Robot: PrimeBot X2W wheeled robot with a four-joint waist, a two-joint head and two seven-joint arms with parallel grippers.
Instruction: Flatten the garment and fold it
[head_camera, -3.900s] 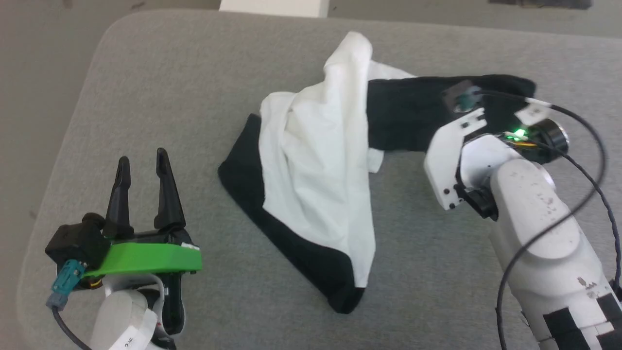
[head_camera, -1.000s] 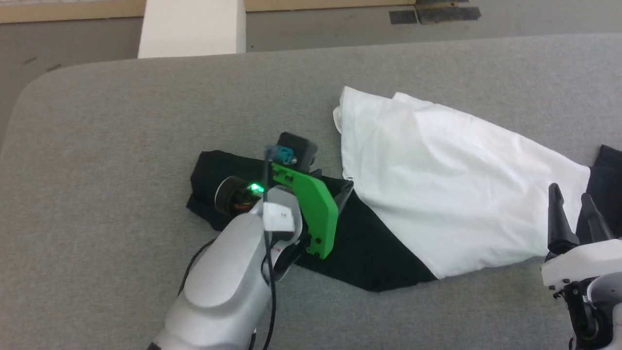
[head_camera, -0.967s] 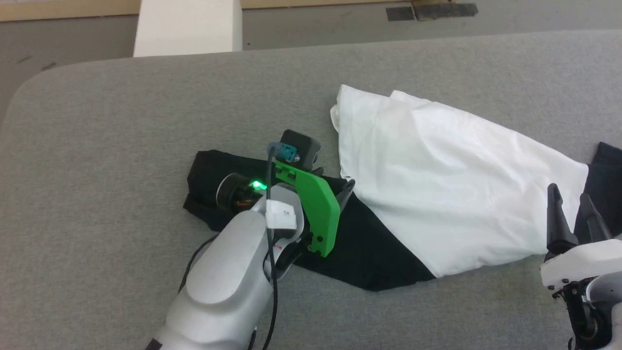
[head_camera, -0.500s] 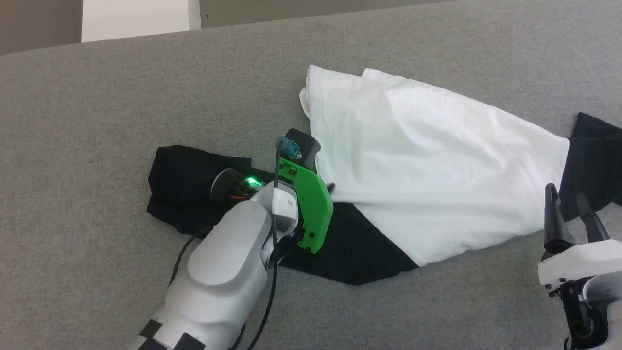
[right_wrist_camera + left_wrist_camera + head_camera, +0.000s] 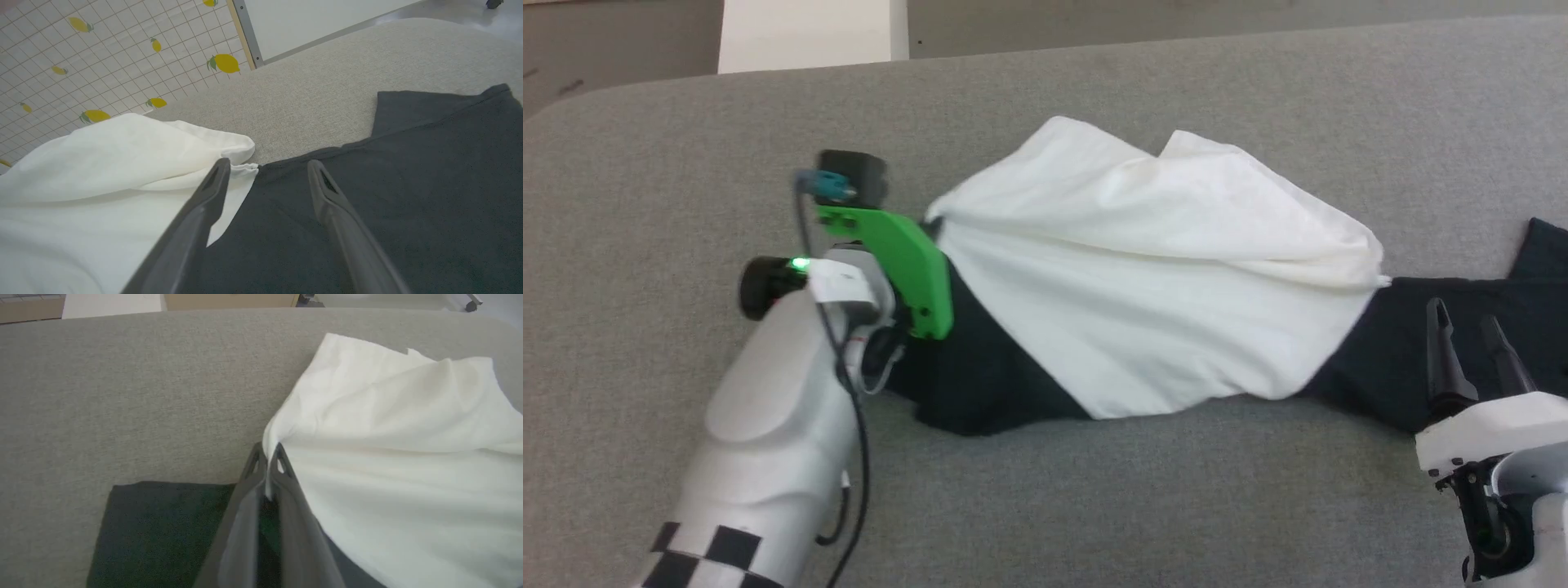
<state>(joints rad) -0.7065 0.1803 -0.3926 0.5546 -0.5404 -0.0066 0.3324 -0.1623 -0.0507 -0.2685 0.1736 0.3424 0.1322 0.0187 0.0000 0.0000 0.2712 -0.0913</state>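
Note:
The garment (image 5: pixel 1152 278) lies crumpled across the grey table, its white body in the middle and a black sleeve at each end. My left gripper (image 5: pixel 929 229), behind its green mount, is shut on the white body's left edge. In the left wrist view the left gripper (image 5: pixel 267 455) pinches the white cloth (image 5: pixel 388 437) just above the left black sleeve (image 5: pixel 163 531). My right gripper (image 5: pixel 1462 322) stands open over the right black sleeve (image 5: pixel 1388 359). In the right wrist view the right gripper (image 5: pixel 267 167) holds nothing, with dark cloth (image 5: pixel 408 183) under it and white cloth (image 5: pixel 102 175) to its left.
The grey padded table (image 5: pixel 1094 506) runs wide on every side of the garment, with its rounded corner at the far left. A white block (image 5: pixel 809 33) stands beyond the far edge. A lemon-patterned wall (image 5: pixel 102 49) shows past the table in the right wrist view.
My left gripper has shut on the white edge. The head camera has shifted. The right gripper stays open.

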